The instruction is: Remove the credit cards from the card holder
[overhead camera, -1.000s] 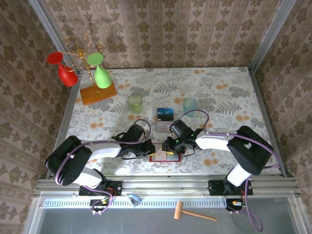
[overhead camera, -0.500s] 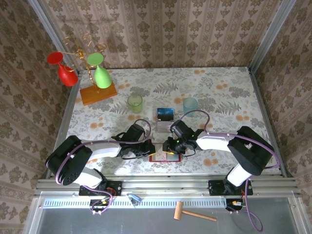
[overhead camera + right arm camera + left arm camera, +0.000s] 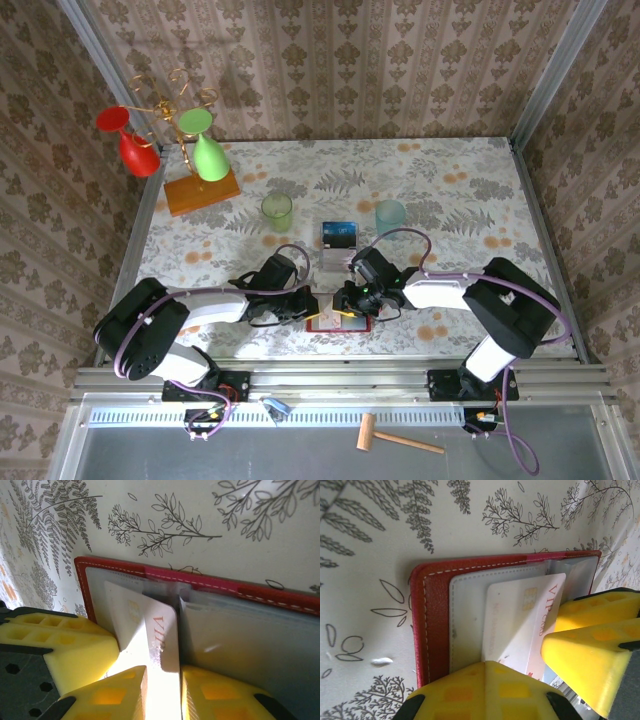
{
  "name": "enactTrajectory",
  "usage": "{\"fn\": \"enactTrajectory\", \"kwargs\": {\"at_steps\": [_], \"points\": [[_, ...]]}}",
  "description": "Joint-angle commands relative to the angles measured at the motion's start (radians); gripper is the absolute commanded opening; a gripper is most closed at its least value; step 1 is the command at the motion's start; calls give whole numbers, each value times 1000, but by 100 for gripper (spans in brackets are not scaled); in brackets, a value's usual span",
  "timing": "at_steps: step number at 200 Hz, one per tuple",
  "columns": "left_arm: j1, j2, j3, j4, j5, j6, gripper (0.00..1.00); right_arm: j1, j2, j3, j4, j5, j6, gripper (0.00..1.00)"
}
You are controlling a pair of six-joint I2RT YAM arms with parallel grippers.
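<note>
The red card holder (image 3: 352, 326) lies open near the table's front edge, between both grippers. A pale credit card (image 3: 515, 615) marked VIP sticks partly out of its clear pocket. My right gripper (image 3: 162, 672) is partly open around that card (image 3: 145, 620), one finger on each side of it. My left gripper (image 3: 489, 664) is shut, its tips pressing down on the holder's pocket (image 3: 465, 610) beside the card. A dark blue credit card (image 3: 339, 235) lies loose on the table behind the holder, with a pale flat piece (image 3: 326, 262) just in front of it.
A green cup (image 3: 276, 210) and a pale blue cup (image 3: 390, 213) stand behind the cards. At the back left an orange wooden base (image 3: 203, 192) carries a gold rack with a red glass (image 3: 130, 140) and a green glass (image 3: 205, 145).
My right gripper's jaws have closed a little around the pale card. The left gripper and the holder have not moved.
</note>
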Motion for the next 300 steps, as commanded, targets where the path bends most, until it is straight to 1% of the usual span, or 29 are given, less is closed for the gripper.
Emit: {"fn": "enactTrajectory", "kwargs": {"at_steps": [1, 37, 87, 152, 234, 300], "points": [[6, 25, -5, -56, -18, 22, 3, -6, 37, -18, 27, -30, 18, 23], [6, 21, -5, -58, -19, 23, 3, -6, 24, -29, 42, -29, 27, 16], [6, 19, -5, -59, -20, 24, 3, -17, -44, -33, -30, 12, -3, 8], [5, 9, -13, -58, -24, 21, 3, -49, -98, -28, -162, 55, -72, 7], [5, -6, -26, -51, -26, 15, 3, -54, -158, 7, -310, 131, -137, 8], [4, -3, -31, -29, -23, 7, 4, -37, -196, 36, -346, 154, -137, 8]]}}
